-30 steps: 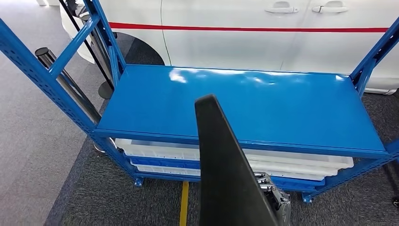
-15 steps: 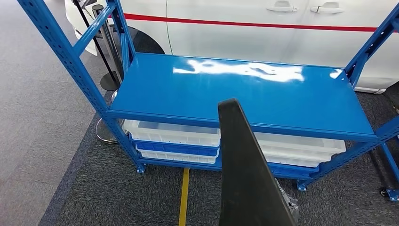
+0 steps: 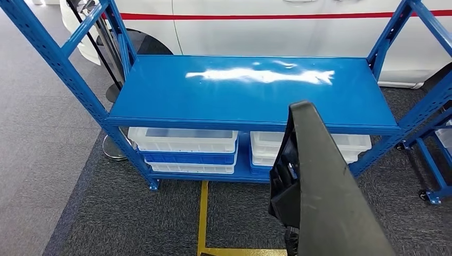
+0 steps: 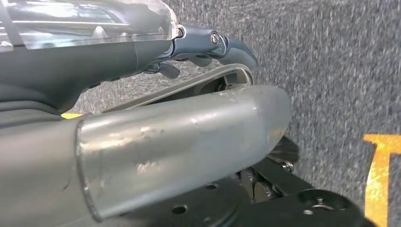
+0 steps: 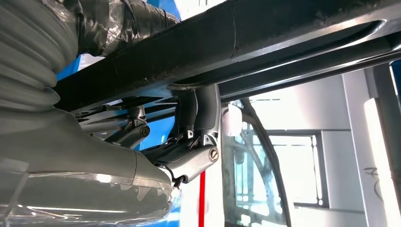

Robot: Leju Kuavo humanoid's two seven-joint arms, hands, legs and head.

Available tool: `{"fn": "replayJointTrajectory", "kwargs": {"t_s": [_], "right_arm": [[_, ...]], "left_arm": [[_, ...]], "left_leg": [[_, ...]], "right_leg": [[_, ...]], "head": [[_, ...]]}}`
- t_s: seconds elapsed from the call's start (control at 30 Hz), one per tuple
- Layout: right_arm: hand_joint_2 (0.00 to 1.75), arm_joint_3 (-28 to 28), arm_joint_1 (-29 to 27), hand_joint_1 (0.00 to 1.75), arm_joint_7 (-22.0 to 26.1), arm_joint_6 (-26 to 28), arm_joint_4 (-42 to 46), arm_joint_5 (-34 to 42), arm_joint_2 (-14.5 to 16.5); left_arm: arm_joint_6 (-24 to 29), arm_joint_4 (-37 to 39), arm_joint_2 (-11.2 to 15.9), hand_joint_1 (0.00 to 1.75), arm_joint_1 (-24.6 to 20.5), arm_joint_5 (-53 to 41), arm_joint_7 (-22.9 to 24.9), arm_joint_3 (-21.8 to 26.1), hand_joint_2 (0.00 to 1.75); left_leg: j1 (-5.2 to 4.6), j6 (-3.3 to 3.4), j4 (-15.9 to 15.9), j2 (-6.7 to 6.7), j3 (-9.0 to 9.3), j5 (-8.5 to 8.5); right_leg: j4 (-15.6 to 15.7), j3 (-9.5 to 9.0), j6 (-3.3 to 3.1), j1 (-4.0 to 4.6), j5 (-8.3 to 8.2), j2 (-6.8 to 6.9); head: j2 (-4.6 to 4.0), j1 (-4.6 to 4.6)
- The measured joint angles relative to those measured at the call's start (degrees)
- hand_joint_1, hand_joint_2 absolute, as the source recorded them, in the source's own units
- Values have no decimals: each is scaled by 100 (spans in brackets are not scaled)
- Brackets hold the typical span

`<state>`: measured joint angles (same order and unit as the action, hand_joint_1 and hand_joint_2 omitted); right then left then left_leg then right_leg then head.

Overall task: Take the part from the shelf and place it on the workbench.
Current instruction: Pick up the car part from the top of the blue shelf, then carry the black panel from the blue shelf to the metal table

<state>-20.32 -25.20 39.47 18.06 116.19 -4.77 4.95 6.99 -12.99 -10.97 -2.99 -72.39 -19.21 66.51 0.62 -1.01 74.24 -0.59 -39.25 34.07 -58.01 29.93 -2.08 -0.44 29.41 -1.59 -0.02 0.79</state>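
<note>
The whole head view had swung since a second ago, so the camera moved, not the rack: the blue shelf unit (image 3: pixel 250 90) sat squarer and more central, its right upright now further in frame. The black part (image 3: pixel 325 192) had slid from the middle of the picture toward the lower right and now showed a ribbed inner face as well as its flat dark edge.

The part stood tall and tilted, its rounded tip overlapping the front lip of the bare, glossy shelf top; whether it was over that lip or short of it could not be told. In the right wrist view the right hand (image 5: pixel 189 142) was clamped on the part (image 5: pixel 265 42), dark fingers (image 5: pixel 198 109) hooked up against its long black edge. The left hand (image 4: pixel 208 47) hung over grey carpet (image 4: pixel 340 66); its fingers curled in beside the thumb, but I could not tell whether they gripped anything.

Under the shelf top sat two stacks of white and blue bins (image 3: pixel 184 149). A white car (image 3: pixel 277 26) with a red stripe stood right behind the rack. A yellow floor line (image 3: pixel 202 213) ran up to the rack's foot, with open carpet on either side. Another blue frame on casters (image 3: pixel 434 165) crowded the right edge.
</note>
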Motion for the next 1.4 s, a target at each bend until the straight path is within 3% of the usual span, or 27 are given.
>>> {"fn": "replayJointTrajectory", "kwargs": {"t_s": [0.07, 0.1, 0.17, 0.2, 0.27, 0.33, 0.4, 0.47, 0.5, 0.53, 0.57, 0.6, 0.67, 0.7, 0.77, 0.8, 0.87, 0.93, 0.97, 1.0, 1.03, 1.07, 1.13, 1.2, 1.27, 1.33, 1.4], "right_arm": [[175, 24, -12, 175, 1, -9, 0, 0, 11], [175, 32, -14, 175, 2, -10, -1, 0, 18], [175, 48, -11, 175, 2, -14, -1, -1, 32], [175, 55, -10, 175, 2, -16, -1, -1, 39], [175, 73, -20, 175, 3, -28, 3, -2, 52], [175, 94, -32, 175, 4, -48, 11, -1, 58], [175, 109, -36, 175, 3, -63, 10, -4, 58], [175, 132, -47, 175, 2, -81, -15, -47, 58], [175, 154, -61, 175, 0, -90, -34, -96, 59], [175, 182, -79, 175, -3, -98, -54, -164, 67], [175, 214, -100, 175, -9, -103, -70, -240, 83], [175, 245, -119, 175, -15, -108, -81, -312, 104], [175, 316, -165, 175, -26, -133, -93, -424, 163], [175, 368, -202, 175, -27, -168, -97, -459, 200], [175, 528, -308, 175, -14, -294, -98, -498, 303], [175, 624, -360, 175, -6, -380, -98, -505, 365], [175, 828, -431, 175, 2, -598, -96, -517, 507], [175, 1047, -474, 175, 2, -873, -87, -560, 666], [175, 1151, -493, 175, 2, -983, -79, -595, 742], [175, 1247, -508, 175, 2, -1061, -68, -626, 812], [175, 1320, -520, 175, 2, -1097, -55, -650, 868], [175, 1377, -528, 175, 2, -1115, -37, -669, 916], [175, 1445, -531, 175, 2, -1133, -5, -690, 991], [175, 1486, -534, 175, 2, -1142, 19, -704, 1043], [175, 1519, -550, 175, 3, -1141, 43, -708, 1073], [175, 1539, -569, 175, 3, -1129, 70, -706, 1089], [175, 1550, -571, 175, 3, -1120, 86, -705, 1096]], "left_arm": [[-1, -1, 1, 0, 0, 1, 0, 2, 0], [-1, -5, 14, 0, 3, 4, 0, 4, 0], [1, -13, 26, 0, 18, 9, -2, 14, 0], [1, -16, 32, 0, 24, 10, -3, 22, 0], [1, -17, 23, 0, 20, 11, -2, 36, 0], [1, -19, 14, 0, 15, 18, -1, 44, 0], [-2, -19, 11, 0, 18, 31, 3, 63, 0], [-14, -19, 11, 0, 19, 40, 13, 89, 0], [-20, -19, 10, 0, 17, 47, 17, 99, 0], [-25, -19, 10, 0, 14, 57, 22, 108, 0], [-28, -19, 8, 0, 11, 71, 26, 118, 0], [-30, -20, 8, 0, 10, 84, 28, 128, 0], [-33, -22, 10, 0, 7, 105, 31, 156, 0], [-33, -23, 11, 0, 3, 110, 32, 172, 0], [-34, -23, 11, 0, -9, 115, 32, 210, 0], [-34, -23, 10, 0, -10, 114, 33, 226, 0], [-34, -23, 9, 0, -2, 108, 37, 252, 0], [-34, -23, 9, 0, 9, 98, 43, 278, 0], [-36, -23, 8, 0, 14, 92, 45, 289, 0], [-37, -23, 7, 0, 19, 86, 45, 299, 0], [-39, -23, 6, 0, 22, 80, 45, 307, 0], [-40, -23, 5, 0, 24, 68, 44, 317, 0], [-41, -23, 8, 0, 26, 49, 43, 346, 0], [-42, -23, 11, 0, 20, 37, 42, 370, 0], [-43, -23, 8, 0, 3, 34, 43, 381, 0], [-45, -23, 2, 0, -7, 34, 46, 384, 0], [-45, -23, 0, 0, 4, 35, 49, 387, 0]], "left_leg": [[-10, 74, -579, 94, 389, -326], [-12, 143, -993, 248, 635, -456], [-22, 231, -1580, 520, 942, -580], [-31, 249, -1671, 576, 984, -569], [-32, 267, -1792, 453, 1023, -621], [-2, 310, -1955, 269, 1078, -689], [9, 334, -2026, 89, 1093, -722], [7, 333, -2001, -83, 1072, -711], [10, 322, -1979, -162, 1061, -699], [18, 304, -1949, -235, 1053, -680], [29, 276, -1908, -297, 1045, -653], [32, 236, -1857, -349, 1037, -619], [16, 145, -1750, -426, 1019, -551], [5, 107, -1722, -459, 1017, -534], [11, 55, -1705, -519, 1027, -510], [24, 31, -1663, -473, 1018, -453], [48, -4, -1282, -248, 871, -146], [56, -13, -528, -46, 556, 256], [55, -9, -214, -12, 422, 359], [55, 3, -77, 4, 367, 349], [54, 23, -170, 18, 418, 225], [54, 52, -486, 61, 573, 15], [54, 120, -1256, 315, 925, -318], [40, 152, -1615, 494, 1063, -395], [33, 176, -1668, 408, 1057, -428], [51, 241, -1746, 254, 1063, -505], [50, 289, -1789, 77, 1052, -552]], "right_leg": [[-27, 36, 14, 17, -22, -118], [-37, 57, 25, 19, -32, -169], [-50, 102, 79, -14, -70, -278], [-44, 130, 120, -43, -96, -337], [-20, 156, 204, -70, -134, -443], [-189, 255, 259, -38, 1, -280], [-783, 553, 305, -31, 345, 3], [-1416, 866, 366, -70, 577, 100], [-1500, 905, 396, -93, 544, 123], [-1358, 829, 423, -115, 408, 159], [-1018, 646, 444, -135, 205, 233], [-634, 445, 449, -134, 56, 365], [-147, 206, 387, -107, -94, 527], [-108, 202, 335, -83, -78, 541], [-123, 235, 239, -74, -99, 424], [-117, 242, 196, -84, -116, 375], [-96, 266, 117, -107, -161, 261], [-99, 311, 69, -88, -192, 135], [-106, 329, 56, -74, -204, 62], [-115, 341, 49, -61, -212, -19], [-126, 347, 49, -51, -217, -101], [-138, 348, 54, -44, -222, -187], [-161, 364, 85, -39, -241, -341], [-170, 422, 156, -55, -285, -470], [-150, 478, 253, -74, -344, -587], [-268, 559, 308, -54, -251, -417], [-801, 801, 323, -33, 98, -60]], "head": [[0, 0], [0, 2], [0, 2], [0, 0], [0, 0], [0, 9], [0, 14], [0, 13], [0, 14], [0, 15], [0, 17], [0, 19], [0, 16], [0, 15], [0, 12], [0, 12], [0, 10], [0, 10], [0, 10], [0, 10], [0, 10], [0, 10], [0, 10], [0, 7], [0, 3], [0, 8], [0, 14]]}}
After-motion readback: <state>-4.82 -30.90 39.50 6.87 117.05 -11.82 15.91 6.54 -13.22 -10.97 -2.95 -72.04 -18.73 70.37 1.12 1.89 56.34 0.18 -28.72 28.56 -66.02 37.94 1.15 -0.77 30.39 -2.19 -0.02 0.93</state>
